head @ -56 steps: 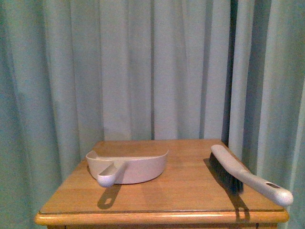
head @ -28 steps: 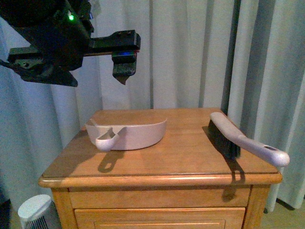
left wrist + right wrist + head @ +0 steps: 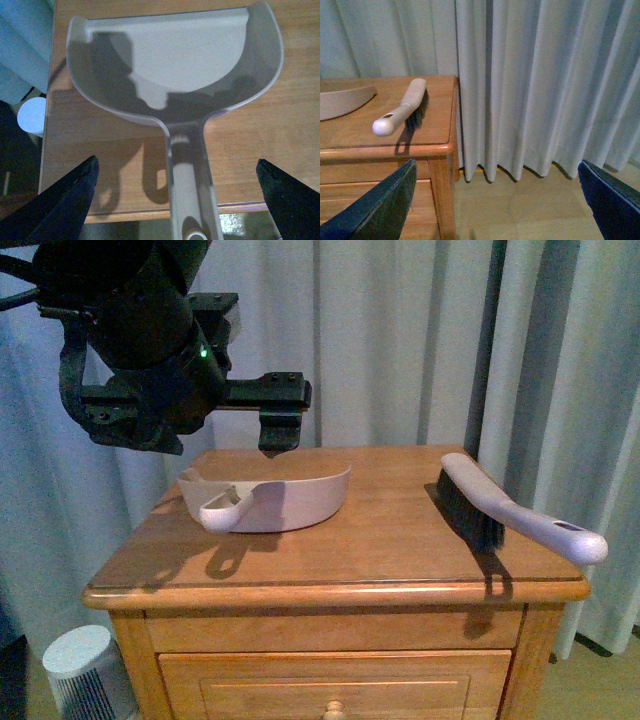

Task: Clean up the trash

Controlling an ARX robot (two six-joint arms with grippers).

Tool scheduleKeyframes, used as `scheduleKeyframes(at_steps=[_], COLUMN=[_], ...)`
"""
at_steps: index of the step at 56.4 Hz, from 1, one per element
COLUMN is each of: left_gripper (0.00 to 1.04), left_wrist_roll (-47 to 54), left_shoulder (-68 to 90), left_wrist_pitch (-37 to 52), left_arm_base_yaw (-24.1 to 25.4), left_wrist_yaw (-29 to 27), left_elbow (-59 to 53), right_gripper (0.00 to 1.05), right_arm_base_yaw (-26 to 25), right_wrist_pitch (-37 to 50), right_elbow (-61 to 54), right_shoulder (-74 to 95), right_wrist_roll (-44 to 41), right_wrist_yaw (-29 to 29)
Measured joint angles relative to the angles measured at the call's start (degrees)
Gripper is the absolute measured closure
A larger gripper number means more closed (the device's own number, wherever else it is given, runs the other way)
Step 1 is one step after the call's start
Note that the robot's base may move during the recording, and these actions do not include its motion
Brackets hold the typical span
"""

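No crumpled white wad of trash shows in any view. A beige-pink dustpan (image 3: pixel 285 502) sits on the wooden nightstand (image 3: pixel 340 565), its handle (image 3: pixel 222 512) pointing to the front left. My left gripper (image 3: pixel 280 430) is open and hovers just above the pan's handle. In the left wrist view the empty pan (image 3: pixel 170 55) lies below, and its handle (image 3: pixel 189 190) runs between the wide-open left gripper (image 3: pixel 176 161) fingers. My right gripper (image 3: pixel 497 162) is open and empty, off the nightstand's right side above the floor.
A hand brush (image 3: pixel 500 510) lies on the nightstand's right part, its handle overhanging the edge; it also shows in the right wrist view (image 3: pixel 402 111). Grey curtains (image 3: pixel 400 340) hang close behind. A white round appliance (image 3: pixel 80 670) stands on the floor at the left.
My left arm has come into the front view and dropped to just above the dustpan. The front view has pulled back, and now shows the nightstand's drawers.
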Motion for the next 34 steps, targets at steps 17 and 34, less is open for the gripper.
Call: scheduleKeyframes(at_steps=[17, 34], left_gripper=[0.08, 0.08], left_wrist_roll=[0.83, 1.53], left_shoulder=[0.11, 0.35], left_wrist_pitch=[1.51, 2.29], left_arm_base_yaw=[0.46, 0.11], left_wrist_yaw=[-0.22, -0.26], left_elbow=[-3.8, -5.42], right_gripper=[0.07, 0.07], right_arm_base_yaw=[0.0, 0.0], right_wrist_pitch=[0.0, 0.0], right_elbow=[0.0, 0.0], right_shoulder=[0.0, 0.0], right_wrist_roll=[0.0, 0.0], right_wrist_yaw=[0.0, -0.02])
